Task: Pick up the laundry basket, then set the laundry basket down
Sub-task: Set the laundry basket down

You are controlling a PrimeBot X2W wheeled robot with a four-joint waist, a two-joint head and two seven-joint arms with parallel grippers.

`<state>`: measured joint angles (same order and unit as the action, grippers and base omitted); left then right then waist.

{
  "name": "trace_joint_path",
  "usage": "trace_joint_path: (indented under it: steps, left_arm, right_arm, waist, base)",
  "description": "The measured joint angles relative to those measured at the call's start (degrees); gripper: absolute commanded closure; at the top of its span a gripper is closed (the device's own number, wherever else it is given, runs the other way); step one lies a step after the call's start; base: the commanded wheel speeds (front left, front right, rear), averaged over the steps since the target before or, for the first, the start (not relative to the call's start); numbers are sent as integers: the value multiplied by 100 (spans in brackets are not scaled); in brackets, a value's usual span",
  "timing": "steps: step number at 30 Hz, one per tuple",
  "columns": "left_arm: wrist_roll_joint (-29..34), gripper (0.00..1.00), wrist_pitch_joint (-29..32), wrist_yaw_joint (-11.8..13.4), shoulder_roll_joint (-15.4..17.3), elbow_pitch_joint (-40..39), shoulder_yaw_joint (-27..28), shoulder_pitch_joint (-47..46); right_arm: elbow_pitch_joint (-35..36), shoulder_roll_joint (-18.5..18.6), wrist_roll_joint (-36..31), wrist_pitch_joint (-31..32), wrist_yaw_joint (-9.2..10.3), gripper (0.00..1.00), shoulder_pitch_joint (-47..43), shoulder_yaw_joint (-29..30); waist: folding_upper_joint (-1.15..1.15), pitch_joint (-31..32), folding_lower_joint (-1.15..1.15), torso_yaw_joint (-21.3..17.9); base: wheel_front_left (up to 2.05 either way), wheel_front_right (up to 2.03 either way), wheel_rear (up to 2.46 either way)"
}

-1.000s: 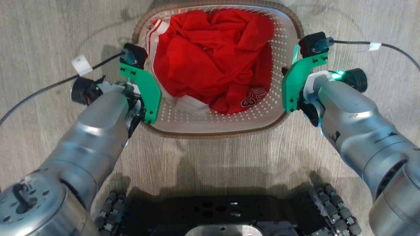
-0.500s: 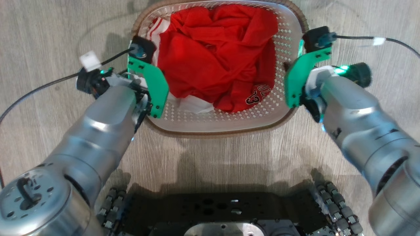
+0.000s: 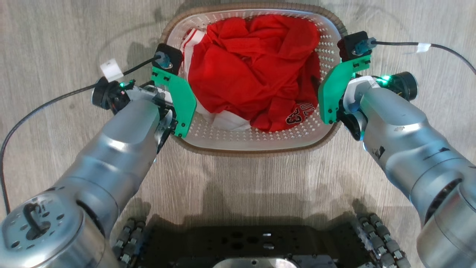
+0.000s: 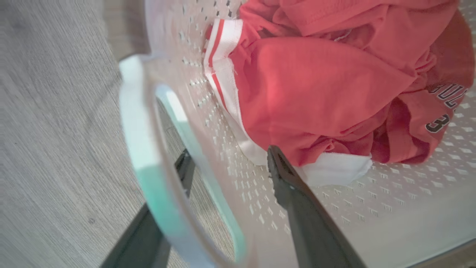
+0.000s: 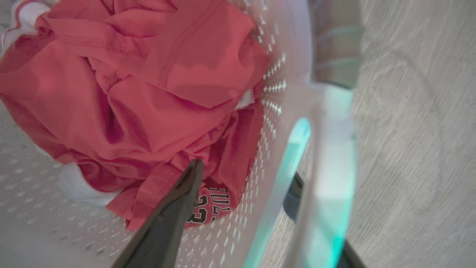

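Left side: the left gripper (image 4: pixel 230 154) straddles the laundry basket (image 3: pixel 256 138) at its left handle (image 4: pixel 143 149), one finger outside under the handle loop and the other inside against the perforated wall. I judge the jaws open across that wall, though the gap itself is not sharply visible. Centre: the basket lies directly ahead of me on the wood floor (image 3: pixel 55 37). Its long axis runs across my front, from one arm to the other, so each short end meets one gripper and neither arm is nearer. Contents: one crumpled red garment (image 3: pixel 256 70) with white trim, piled mid-basket and leaning toward the far wall, with a printed number (image 3: pixel 297 113) showing at its near right edge. The near strip of the basket bottom is bare. Right side: the right gripper (image 5: pixel 245 174) mirrors the left, inner finger beside the cloth, outer finger beyond the right handle (image 5: pixel 331 156), and appears open across the wall likewise. Assessment: the basket is set down and released, and the open grippers can draw away from it.
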<state>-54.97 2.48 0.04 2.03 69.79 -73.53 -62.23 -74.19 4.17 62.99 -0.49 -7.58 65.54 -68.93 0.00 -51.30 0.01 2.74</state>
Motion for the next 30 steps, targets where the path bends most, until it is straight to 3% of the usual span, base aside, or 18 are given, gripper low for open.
trace_joint_path:
  steps: [14, 20, 30]
  left_arm:
    - [-140, 0, -124, 34, 4, -18, 27, 477]
    - [-460, 0, -342, -10, -9, 96, 157, 929]
    - [-619, 0, -700, -162, -10, 153, 180, 1766]
  right_arm:
    - [-16, 30, -108, 192, 0, 0, -504, 347]
    - [-16, -2, -91, 286, 0, 0, -973, 475]
    - [-15, -32, 10, -124, 0, 0, -1671, 623]
  waist:
    - [0, 787, -1, 46]
    - [0, 1588, -1, 17]
    - [1, 2926, -2, -32]
  base:
    - [0, 0, 0]
    - [0, 0, 0]
    - [0, 0, 0]
